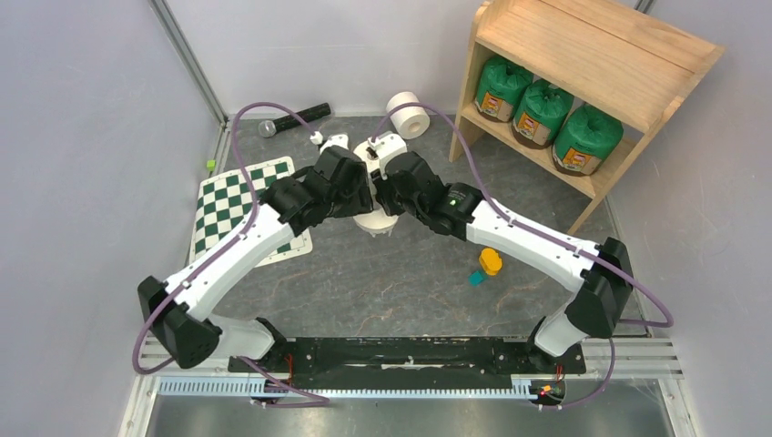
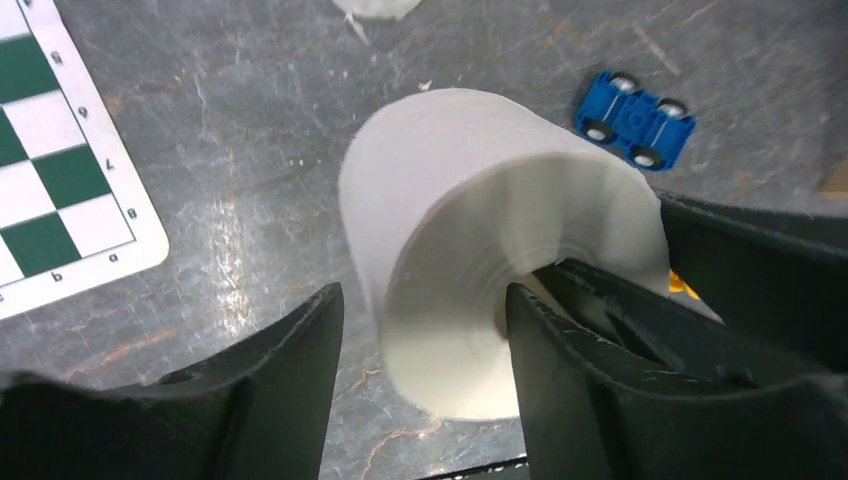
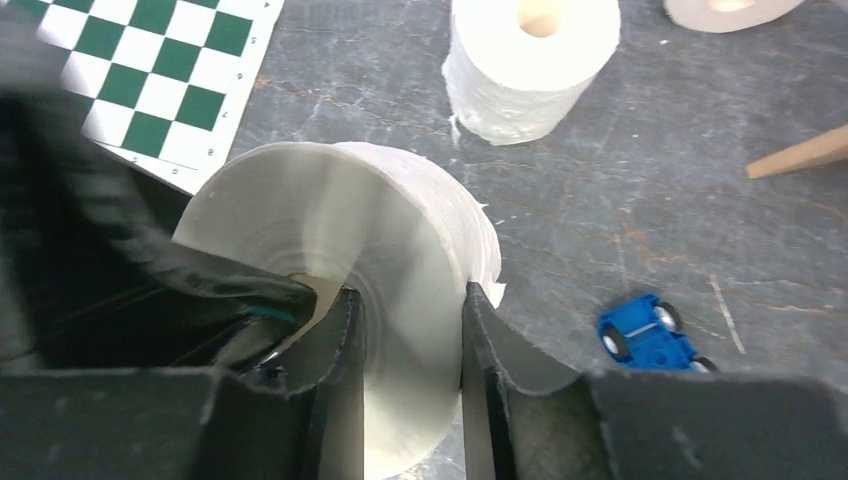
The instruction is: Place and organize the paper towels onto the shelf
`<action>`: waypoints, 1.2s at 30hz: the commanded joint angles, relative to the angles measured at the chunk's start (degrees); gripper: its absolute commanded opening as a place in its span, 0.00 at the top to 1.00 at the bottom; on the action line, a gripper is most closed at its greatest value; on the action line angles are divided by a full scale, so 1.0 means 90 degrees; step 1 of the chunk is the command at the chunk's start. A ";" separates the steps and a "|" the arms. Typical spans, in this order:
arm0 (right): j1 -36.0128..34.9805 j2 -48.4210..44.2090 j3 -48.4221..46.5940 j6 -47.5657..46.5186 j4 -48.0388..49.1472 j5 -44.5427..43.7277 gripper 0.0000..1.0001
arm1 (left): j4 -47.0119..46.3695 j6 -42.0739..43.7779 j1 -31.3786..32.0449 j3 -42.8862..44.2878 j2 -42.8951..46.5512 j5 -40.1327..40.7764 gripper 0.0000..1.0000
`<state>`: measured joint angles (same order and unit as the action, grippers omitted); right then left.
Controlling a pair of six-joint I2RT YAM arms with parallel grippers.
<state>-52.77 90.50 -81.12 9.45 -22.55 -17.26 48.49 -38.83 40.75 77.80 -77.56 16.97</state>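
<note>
White roll (image 3: pixel 400 230) in right fingers (image 3: pixel 487 385), checkered mat (image 2: pixel 60 130) (lettered a, b)

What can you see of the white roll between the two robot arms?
It is a bare white paper towel roll, soft-looking, with a hollow tan core, its flat end facing both wrist cameras. The right pincer clamps its wall, one finger inside the core. The left pincer stands open around the opposite wall, its outer finger apart from the paper. Whether it rests on the table or hangs lifted is unclear.
</note>
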 commanded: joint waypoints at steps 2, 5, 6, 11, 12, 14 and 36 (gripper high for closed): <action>0.0089 -0.0137 -0.0765 -0.0394 -0.0584 -0.0433 1.00 | -0.1092 0.0417 0.0004 -0.0223 0.1017 0.0510 0.21; 0.0211 -0.0203 -0.1063 -0.0627 -0.0805 -0.0354 1.00 | -0.1489 0.0686 0.0003 -0.0537 0.1438 0.0802 0.02; 0.0248 -0.0241 -0.1140 -0.0681 -0.0851 -0.0360 1.00 | -0.1590 0.0834 0.0003 -0.0625 0.1551 0.0880 0.00; 0.0717 -0.0406 -0.1683 -0.0949 -0.1114 0.0089 1.00 | -0.2113 0.1453 -0.0004 -0.1183 0.2198 0.1197 0.00; 0.0842 -0.0407 -0.1886 -0.0982 -0.1200 0.0230 1.00 | -0.2257 0.1569 -0.0005 -0.1309 0.2326 0.1239 0.00; 0.1126 -0.0379 -0.2324 -0.0994 -0.1401 0.0312 1.00 | -0.2445 0.1750 -0.0002 -0.1570 0.2529 0.1359 0.00; 0.3180 -0.0763 -0.3990 -0.2086 -0.0257 -0.0374 1.00 | -0.2967 0.2642 -0.0002 -0.3286 0.2754 0.1791 0.00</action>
<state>-25.52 88.14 -117.99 -6.42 -36.67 -18.15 25.15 -18.28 40.75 50.17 -53.71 30.48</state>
